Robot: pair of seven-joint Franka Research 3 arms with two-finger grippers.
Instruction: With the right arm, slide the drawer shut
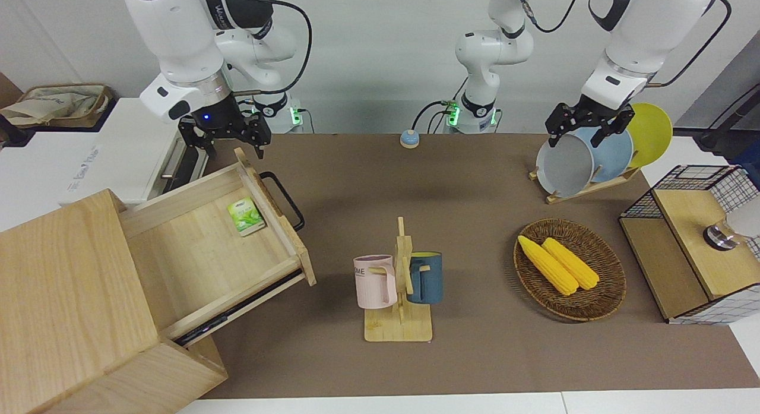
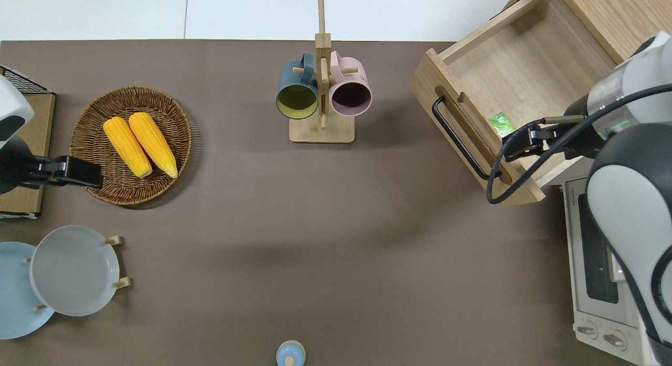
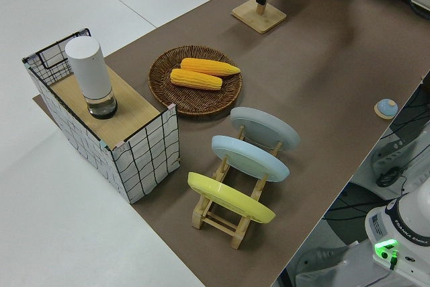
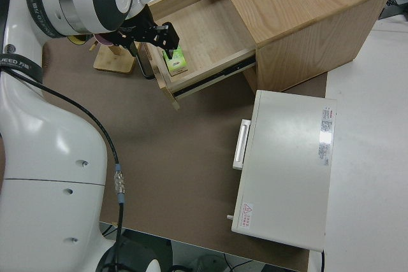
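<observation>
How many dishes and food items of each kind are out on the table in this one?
Plates: 3
Mugs: 2
Corn cobs: 2
Total: 7

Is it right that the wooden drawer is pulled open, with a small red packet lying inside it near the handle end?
Not quite. The drawer is pulled open and a small packet does lie inside near the handle end, but the packet is green, not red. The front view shows this most clearly, and the overhead view agrees.
</observation>
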